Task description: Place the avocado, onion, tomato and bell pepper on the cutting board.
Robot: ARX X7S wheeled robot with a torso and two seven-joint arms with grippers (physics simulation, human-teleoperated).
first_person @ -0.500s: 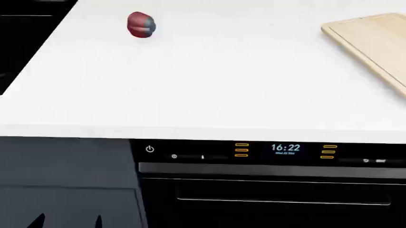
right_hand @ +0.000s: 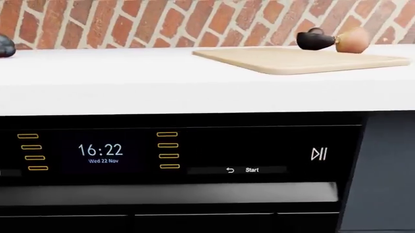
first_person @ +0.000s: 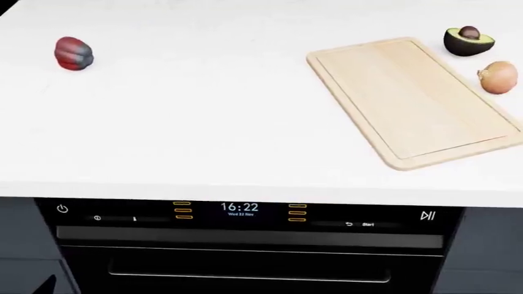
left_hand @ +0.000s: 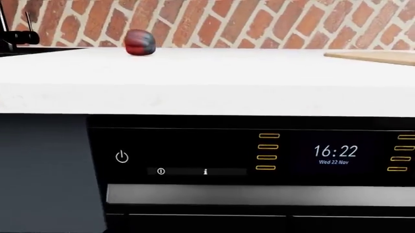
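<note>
The light wooden cutting board (first_person: 413, 101) lies bare on the white counter at the right, also low and flat in the right wrist view (right_hand: 302, 59). The halved avocado (first_person: 469, 40) and the tan onion (first_person: 498, 77) rest on the counter just past the board's far right side, close together (right_hand: 315, 40) (right_hand: 353, 40). A red rounded vegetable with a grey-blue patch, which I take for the bell pepper (first_person: 73, 53), sits alone at the far left (left_hand: 139, 42). The tomato is out of view. Only the tips of gripper fingers show, at the bottom edge.
Below the white counter (first_person: 204, 122) is a dark oven front with a lit clock panel (first_person: 239, 209) and a handle bar (first_person: 249, 237). A brick wall (left_hand: 214, 22) backs the counter. A dark sliver (first_person: 49, 285) at the head view's bottom left is the tip of a gripper finger.
The head view has swung right. The board now shows whole, the avocado and onion have come into sight, and the red vegetable sits further left.
</note>
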